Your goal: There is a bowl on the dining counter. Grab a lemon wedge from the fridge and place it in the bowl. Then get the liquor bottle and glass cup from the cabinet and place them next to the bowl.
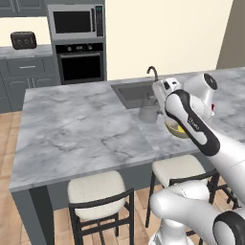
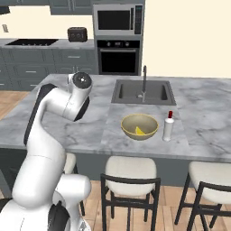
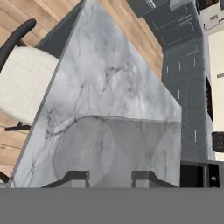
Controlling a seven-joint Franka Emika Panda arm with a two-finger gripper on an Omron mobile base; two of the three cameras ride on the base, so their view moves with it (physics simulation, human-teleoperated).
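My gripper is shut on the clear glass cup, whose round body lies between the two dark fingertips over the marble. In the left base view, the glass cup hangs under my gripper, just in front of the sink and left of the bowl. I cannot tell whether the cup touches the counter. The yellow-green bowl sits on the dining counter with a lemon wedge inside. The white liquor bottle with a red cap stands upright just right of the bowl.
A sink with a faucet is set in the counter behind the bowl. Stools stand along the counter's near edge. An oven and a microwave line the far wall. Bare marble spreads left of the sink.
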